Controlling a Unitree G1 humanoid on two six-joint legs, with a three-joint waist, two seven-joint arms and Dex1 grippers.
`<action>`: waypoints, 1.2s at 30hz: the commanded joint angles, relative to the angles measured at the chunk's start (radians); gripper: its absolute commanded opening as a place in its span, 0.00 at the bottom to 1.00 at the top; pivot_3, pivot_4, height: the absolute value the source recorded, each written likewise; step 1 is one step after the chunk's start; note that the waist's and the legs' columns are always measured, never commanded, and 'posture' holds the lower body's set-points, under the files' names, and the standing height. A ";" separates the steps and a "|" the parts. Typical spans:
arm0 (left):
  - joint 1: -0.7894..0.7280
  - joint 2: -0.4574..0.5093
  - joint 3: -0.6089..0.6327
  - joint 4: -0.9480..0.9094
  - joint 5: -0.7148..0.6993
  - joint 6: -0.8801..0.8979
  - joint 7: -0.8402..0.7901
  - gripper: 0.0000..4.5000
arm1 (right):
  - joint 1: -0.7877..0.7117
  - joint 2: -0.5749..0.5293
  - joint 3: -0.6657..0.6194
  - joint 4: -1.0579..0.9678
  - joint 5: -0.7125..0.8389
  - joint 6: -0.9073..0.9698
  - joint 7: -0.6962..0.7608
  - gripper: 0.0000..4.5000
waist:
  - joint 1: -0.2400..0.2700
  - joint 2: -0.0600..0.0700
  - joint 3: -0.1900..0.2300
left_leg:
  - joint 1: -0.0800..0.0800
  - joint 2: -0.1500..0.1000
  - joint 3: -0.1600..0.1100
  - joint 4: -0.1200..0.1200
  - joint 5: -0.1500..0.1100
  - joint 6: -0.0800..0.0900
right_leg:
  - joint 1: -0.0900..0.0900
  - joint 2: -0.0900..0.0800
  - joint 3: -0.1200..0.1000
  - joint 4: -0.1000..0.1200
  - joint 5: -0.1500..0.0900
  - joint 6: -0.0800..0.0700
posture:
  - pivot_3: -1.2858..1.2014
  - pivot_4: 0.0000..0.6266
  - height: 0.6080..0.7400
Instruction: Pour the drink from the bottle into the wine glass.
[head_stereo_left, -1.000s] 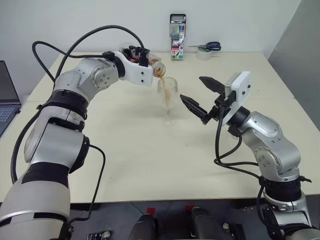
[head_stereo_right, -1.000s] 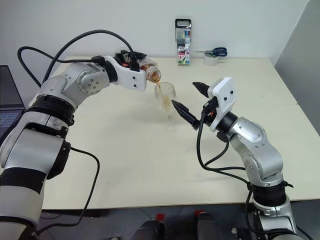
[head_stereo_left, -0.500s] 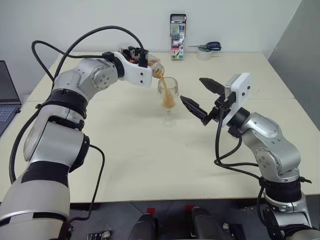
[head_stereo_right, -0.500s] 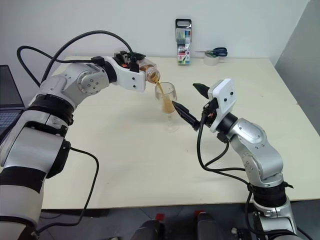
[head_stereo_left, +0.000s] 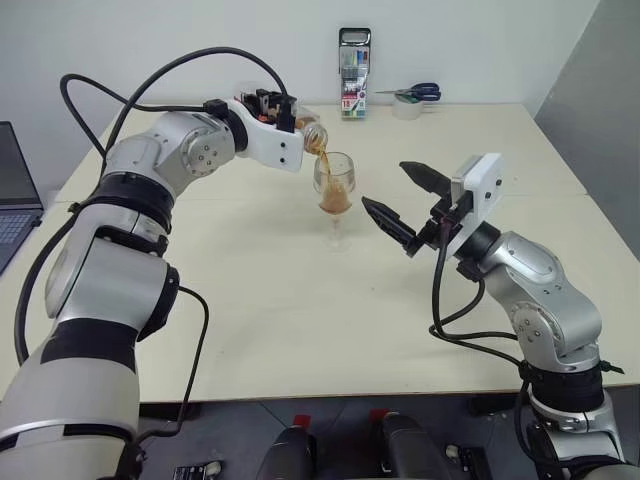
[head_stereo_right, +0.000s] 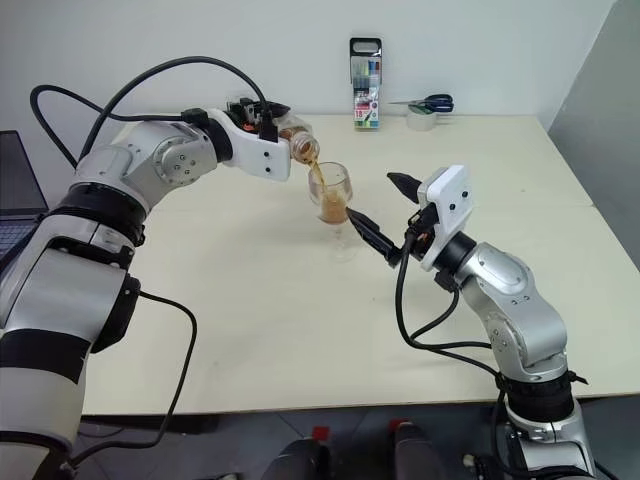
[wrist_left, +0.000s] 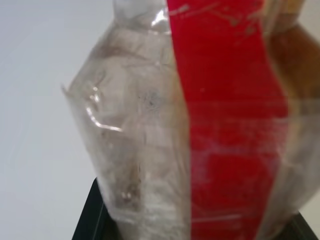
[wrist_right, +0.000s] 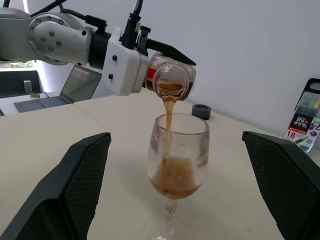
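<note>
My left gripper is shut on the bottle, a clear plastic one with a red label strip, and holds it tilted with its mouth over the wine glass. A thin stream of the reddish-amber drink runs from the bottle's open mouth into the bowl, and drink fills the lower part of the bowl. The glass stands upright on the cream table. My right gripper is open just right of the glass, with both fingers pointing toward it and clear of it.
A pack of markers stands at the table's far edge, with scissors on a tape roll to its right. A laptop sits at the far left. A small dark cap lies on the table behind the glass.
The drink in the glass has risen as the stream keeps running. Both arms have stayed where they were.
</note>
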 joint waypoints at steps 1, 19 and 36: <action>-0.054 0.011 0.004 -0.009 0.002 -0.001 0.026 0.37 | 0.017 0.009 -0.020 -0.053 -0.003 -0.045 -0.008 1.00 | 0.000 0.000 0.000 | 0.000 0.000 0.000 0.000 0.000 0.000 | 0.000 0.000 0.000 0.000 0.000 0.000 | 0.52 0.24 1.00; -0.075 0.009 -0.025 0.023 0.026 -0.009 0.059 0.37 | 0.076 0.015 -0.002 -0.084 -0.031 -0.087 -0.020 1.00 | 0.000 0.000 0.000 | 0.000 0.000 0.000 0.000 0.000 0.000 | 0.000 0.000 0.000 0.000 0.000 0.000 | 0.52 0.24 1.00; -0.051 0.002 -0.014 0.033 -0.004 0.012 0.054 0.37 | 0.092 0.017 -0.013 -0.082 -0.038 -0.091 -0.019 1.00 | 0.000 0.000 0.000 | 0.000 0.000 0.000 0.000 0.000 0.000 | 0.000 0.000 0.000 0.000 0.000 0.000 | 0.52 0.24 1.00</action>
